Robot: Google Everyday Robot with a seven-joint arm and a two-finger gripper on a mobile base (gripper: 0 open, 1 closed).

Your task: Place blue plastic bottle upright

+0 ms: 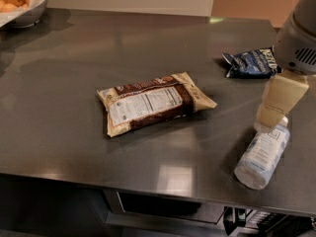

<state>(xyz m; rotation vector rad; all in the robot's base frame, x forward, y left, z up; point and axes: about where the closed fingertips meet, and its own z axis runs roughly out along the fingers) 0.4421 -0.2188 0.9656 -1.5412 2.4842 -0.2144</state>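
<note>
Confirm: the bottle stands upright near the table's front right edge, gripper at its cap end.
No. The camera view shows the bottle lying on its side near the table's front right edge, gripper at its cap end.

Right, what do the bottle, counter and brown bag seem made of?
The bottle: pale, translucent plastic, going by its see-through base. The counter: probably brushed steel, grey with dull reflections. The bag: glossy printed film, crinkled. The claw sits at the bottle's cap end.

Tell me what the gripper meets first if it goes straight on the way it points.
The gripper points down at the cap end of the bottle lying on the table. It would meet the bottle first, almost at once; whether they already touch is unclear.
</note>
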